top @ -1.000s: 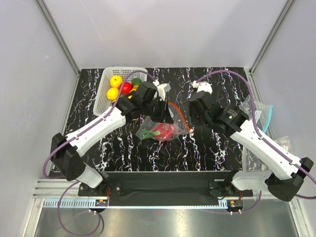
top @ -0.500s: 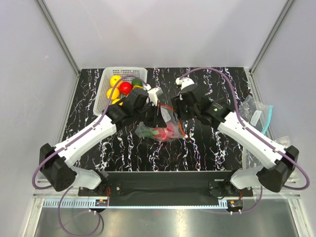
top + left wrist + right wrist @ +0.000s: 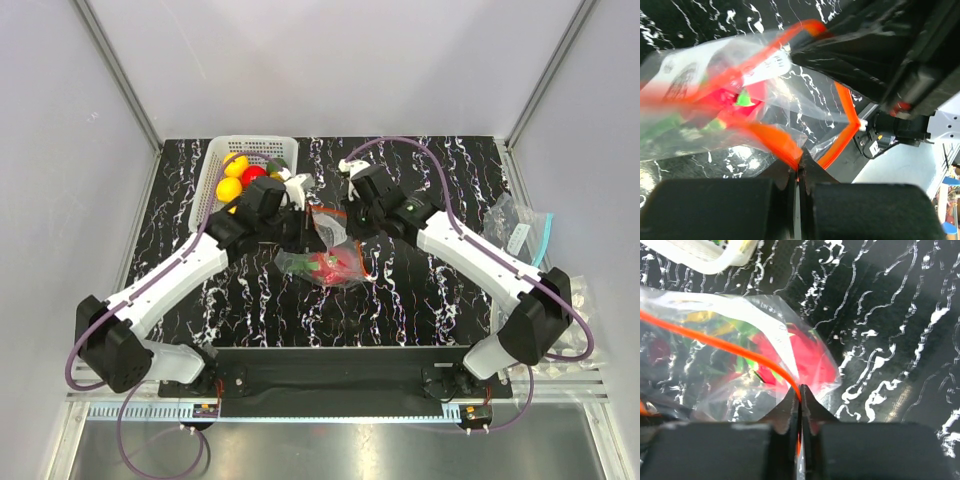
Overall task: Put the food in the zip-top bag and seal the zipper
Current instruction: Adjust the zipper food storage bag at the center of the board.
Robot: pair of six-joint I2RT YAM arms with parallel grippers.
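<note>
The clear zip-top bag (image 3: 325, 262) lies mid-table with the pink-red dragon fruit (image 3: 330, 265) inside; the fruit shows red through the plastic in the wrist views (image 3: 740, 97) (image 3: 807, 357). Its red-orange zipper (image 3: 772, 140) (image 3: 715, 342) is lifted above the bag. My left gripper (image 3: 310, 222) (image 3: 799, 169) is shut on one stretch of the zipper. Facing it, my right gripper (image 3: 342, 218) (image 3: 800, 392) is shut on another stretch. Round yellow fruits (image 3: 232, 177) sit in the white mesh basket (image 3: 215, 160) at the back left.
A red fruit (image 3: 254, 176) and a green piece lie in the basket too. Another clear bag with a teal edge (image 3: 520, 230) lies at the right, with a bubbled sheet (image 3: 570, 300) nearer the front. The two wrists stand close together over the bag.
My right arm has swung left to the bag, and its jaws have closed on the zipper. The left arm has shifted slightly back and left, still holding the zipper.
</note>
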